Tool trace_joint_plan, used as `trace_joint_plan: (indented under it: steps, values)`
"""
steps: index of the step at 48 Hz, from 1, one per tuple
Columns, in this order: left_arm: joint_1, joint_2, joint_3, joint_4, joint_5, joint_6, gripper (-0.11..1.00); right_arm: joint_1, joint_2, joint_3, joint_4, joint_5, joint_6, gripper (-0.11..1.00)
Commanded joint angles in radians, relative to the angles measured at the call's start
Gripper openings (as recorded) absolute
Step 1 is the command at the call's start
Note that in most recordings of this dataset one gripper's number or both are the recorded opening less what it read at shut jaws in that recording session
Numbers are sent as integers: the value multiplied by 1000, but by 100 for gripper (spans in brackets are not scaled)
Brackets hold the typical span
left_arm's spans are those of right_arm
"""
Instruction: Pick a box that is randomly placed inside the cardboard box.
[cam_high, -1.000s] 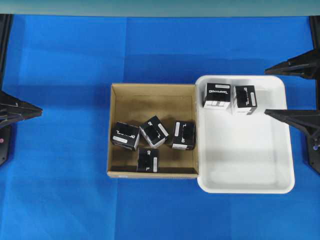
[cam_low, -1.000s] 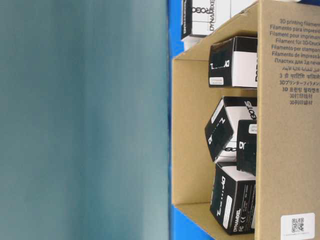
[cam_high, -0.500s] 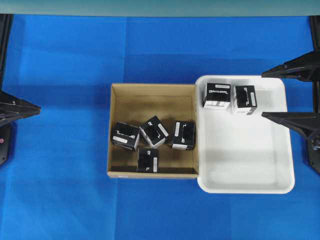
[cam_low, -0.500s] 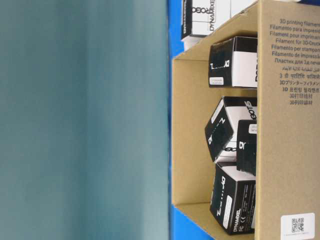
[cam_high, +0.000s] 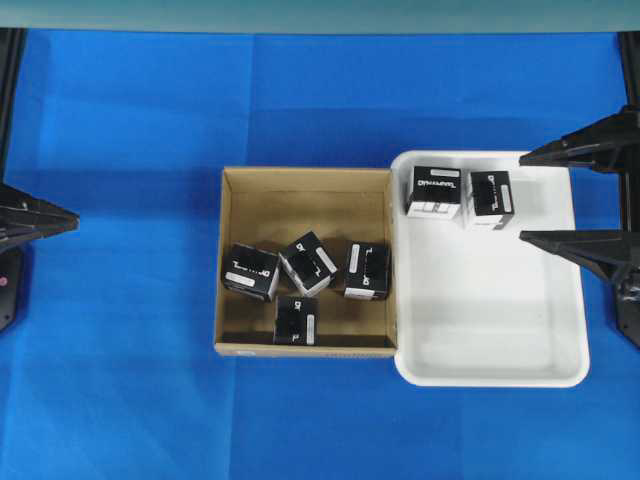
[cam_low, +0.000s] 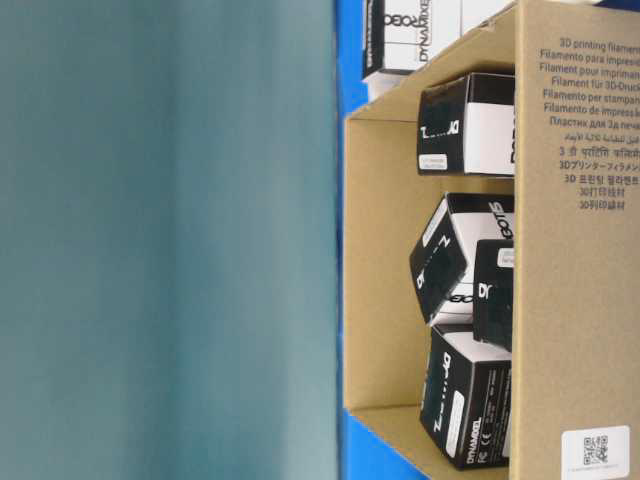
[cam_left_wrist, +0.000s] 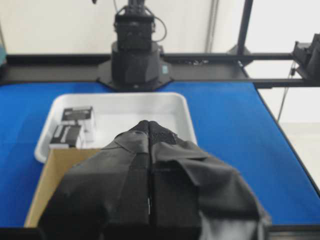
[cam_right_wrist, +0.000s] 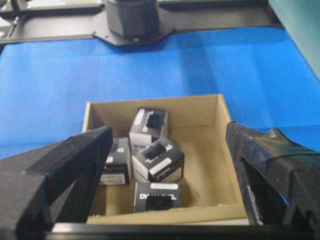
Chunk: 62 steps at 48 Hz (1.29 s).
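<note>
**Inspector A:** State of the right gripper (cam_high: 530, 195)?

**Inspector B:** Fingers spread wide, nothing between them. In the overhead view the two black fingers (cam_high: 575, 152) enter from the right edge, one over the far right corner of the white tray (cam_high: 500, 372), the other over its right rim. No contact with any carton.

**Inspector A:** The left gripper (cam_high: 72, 219)?

**Inspector B:** Fingers pressed together, tips meeting, holding nothing. It sits at the left edge over the blue table cover (cam_high: 120, 380), well apart from everything.

**Inspector A:** Location of the task items?

**Inspector B:** The cardboard box (cam_high: 232, 190) lies between the two grippers, its right wall touching the white tray. Four small black cartons sit in its near half. Taking the box (cam_high: 367, 270) closest to the right fingers: it stands against the wall nearest the tray, ahead of those fingertips and beyond the tray's width. A tilted carton (cam_high: 308, 263) lies just beside it, a third carton (cam_high: 250, 272) is nearest the left fingers, and a fourth carton (cam_high: 296, 320) lies by the near wall.

**Inspector A:** Contents of the tray?

**Inspector B:** Two black cartons (cam_high: 434, 191) side by side in its far end, near the right fingers but clear of them.
</note>
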Motion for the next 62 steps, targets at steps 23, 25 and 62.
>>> trace_joint_plan:
  steps: [23,25,62]
  values:
    - [-5,25,-12,3,17,-2,-7,3,-135,97,6,20,15,95]
    - [-5,25,-12,3,29,-2,-7,5,-144,104,6,20,17,95]
    - [-5,17,-14,3,83,-109,-7,14,-75,109,8,-189,15,95]
